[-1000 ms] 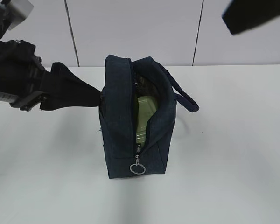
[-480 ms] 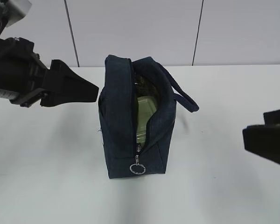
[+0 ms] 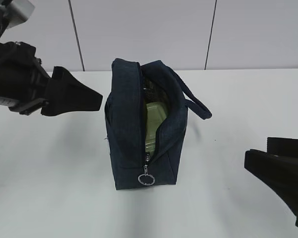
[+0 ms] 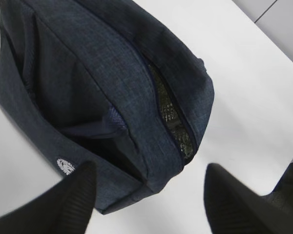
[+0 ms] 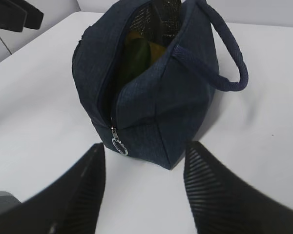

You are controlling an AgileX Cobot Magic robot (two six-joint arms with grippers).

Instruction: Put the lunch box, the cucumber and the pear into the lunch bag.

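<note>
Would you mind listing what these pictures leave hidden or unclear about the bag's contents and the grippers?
- Pear: not clearly identifiable in any view; inside the lunch bag the right wrist view shows only dark green and yellowish patches in shadow.
- Cucumber: likewise uncertain; the bag's walls hide most of the interior.
- Lunch box: only a pale green strip shows through the opening in the exterior view.
- Right gripper: cut off by the exterior view's edge.
- Left gripper: fingertips blurred at the bottom of its wrist view.

L gripper (image 4: 146, 200) jaws apart, empty; R gripper (image 5: 144, 190) same, low.

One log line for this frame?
bag: upright, unzipped | box: inside | left tool: open, empty | right tool: open, empty
</note>
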